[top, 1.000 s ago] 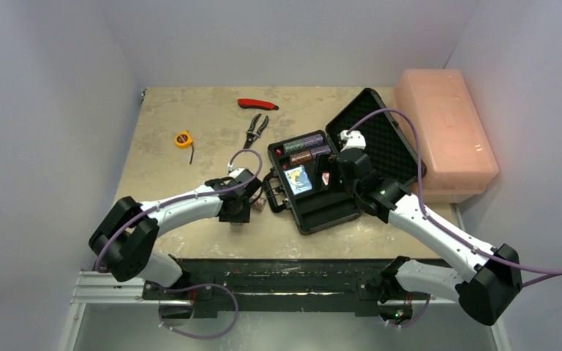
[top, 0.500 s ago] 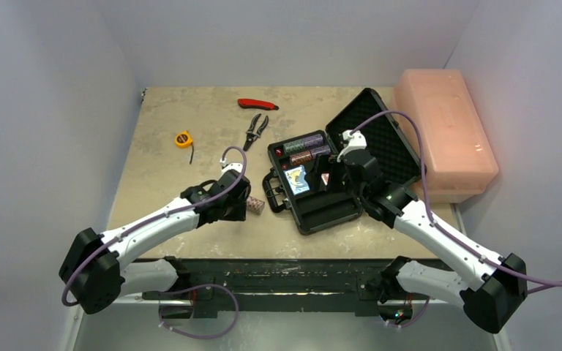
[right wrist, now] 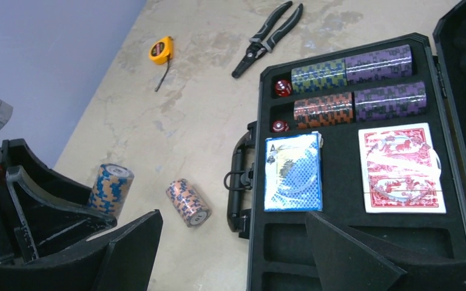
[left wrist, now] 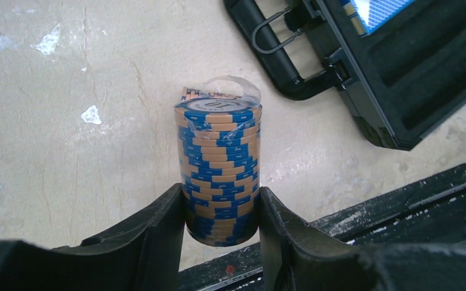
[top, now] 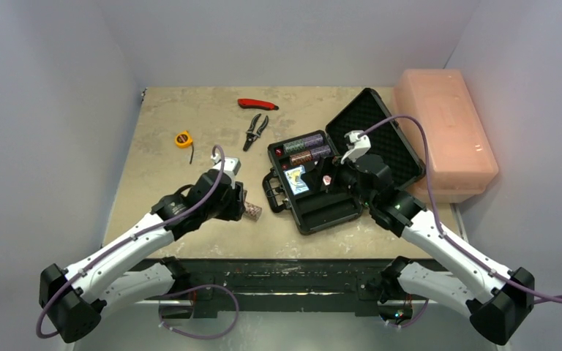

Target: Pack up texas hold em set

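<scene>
The black case [top: 320, 213] lies open, its lid [top: 380, 139] tilted back. Inside are several chip stacks [right wrist: 323, 109], two red dice [right wrist: 282, 88], a blue deck [right wrist: 292, 173] and a red deck [right wrist: 402, 168]. My left gripper [left wrist: 219, 200] is shut on a blue-and-tan chip stack [left wrist: 218, 163], left of the case handle [left wrist: 267, 51] and near the table's front edge. A pink-and-blue chip stack [right wrist: 188, 202] lies on its side between that stack and the handle. My right gripper [right wrist: 233, 221] hangs open over the middle of the case, holding nothing.
A large pink box [top: 446, 131] stands right of the case. Pliers [top: 255, 130], a red-handled tool [top: 257, 104] and a yellow tape measure [top: 183, 138] lie on the far half of the table. Empty foam slots [right wrist: 291, 239] show at the case's near end.
The left arm's elbow has swung back and to the left, and its gripper has turned while staying shut on the stack. The right gripper has risen slightly over the case.
</scene>
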You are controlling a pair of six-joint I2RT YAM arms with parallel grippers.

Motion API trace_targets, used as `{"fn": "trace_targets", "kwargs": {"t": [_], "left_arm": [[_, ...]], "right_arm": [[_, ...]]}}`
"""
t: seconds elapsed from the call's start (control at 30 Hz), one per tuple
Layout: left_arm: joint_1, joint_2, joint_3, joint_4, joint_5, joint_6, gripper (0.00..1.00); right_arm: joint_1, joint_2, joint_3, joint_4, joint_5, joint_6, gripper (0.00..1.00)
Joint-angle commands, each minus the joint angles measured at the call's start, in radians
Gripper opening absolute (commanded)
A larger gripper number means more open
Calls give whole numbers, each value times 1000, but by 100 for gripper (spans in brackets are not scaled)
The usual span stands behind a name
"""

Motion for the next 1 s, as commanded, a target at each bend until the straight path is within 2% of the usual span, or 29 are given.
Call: {"fn": "trace_targets", "kwargs": {"t": [0.0, 0.17, 0.33, 0.57, 0.73, 0.97], "left_arm": [[-6, -68, 107, 29, 75, 79, 0], [-6, -96, 222, -61, 107, 145, 0], [-6, -120, 310, -112, 137, 186, 0], [-6, -86, 444, -182, 151, 273, 0], [-4, -65, 467, -168, 150, 347, 0], [5, -76, 421, -44, 345, 415, 0]], "right_arm": [[-4, -67, -32, 113, -74, -21, 92], [-5, -128, -67, 205, -182, -26, 92], [-5, -192, -99, 288, -222, -16, 92], [-4, -202, -119, 372, -307, 1, 93], [-4, -190, -145, 465, -369, 25, 93], [-4, -156, -164, 596, -492, 49, 94]]}}
